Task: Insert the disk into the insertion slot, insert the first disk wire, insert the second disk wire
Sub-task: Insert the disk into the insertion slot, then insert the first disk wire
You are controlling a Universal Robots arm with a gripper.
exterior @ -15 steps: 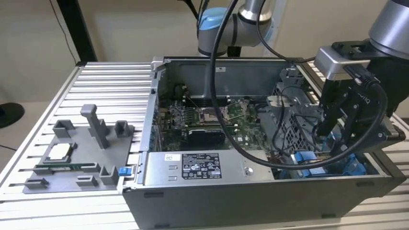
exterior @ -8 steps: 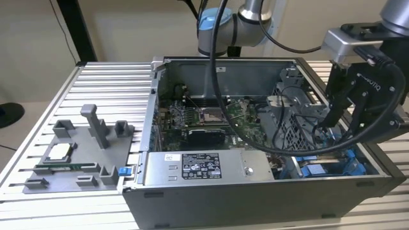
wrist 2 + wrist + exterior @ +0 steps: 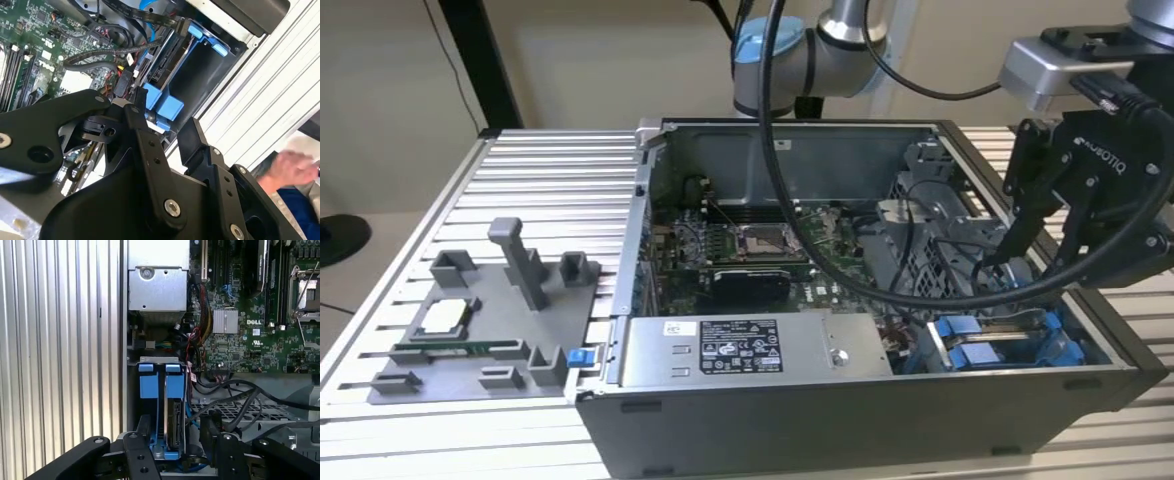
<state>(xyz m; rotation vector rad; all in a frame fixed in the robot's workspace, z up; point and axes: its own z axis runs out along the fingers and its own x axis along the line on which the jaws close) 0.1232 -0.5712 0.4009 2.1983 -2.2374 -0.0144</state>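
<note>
Nearest the lens in both wrist views: the gripper, black fingers spread apart, clamping nothing. Just past the fingertips, in line with the gap between them: the disk, standing on edge in its blue frame, already seated in the insertion slot of the grey drive cage. Looks clear of both fingers, touching neither as far as can be told. Beside it in the same cage, a second blue carrier tab. Close by one finger, a bundle of black cables looping over perforated metal; cannot tell whether any is plugged into the disk. Farther in: a silver power supply box and the green motherboard. Outside the case wall, the ribbed aluminium table. In the exterior view, poised above the cage at that view's right end of the open computer case; well apart toward the exterior view's left, a grey parts fixture. At the second wrist view's edge, blurred, a person's hand.
</note>
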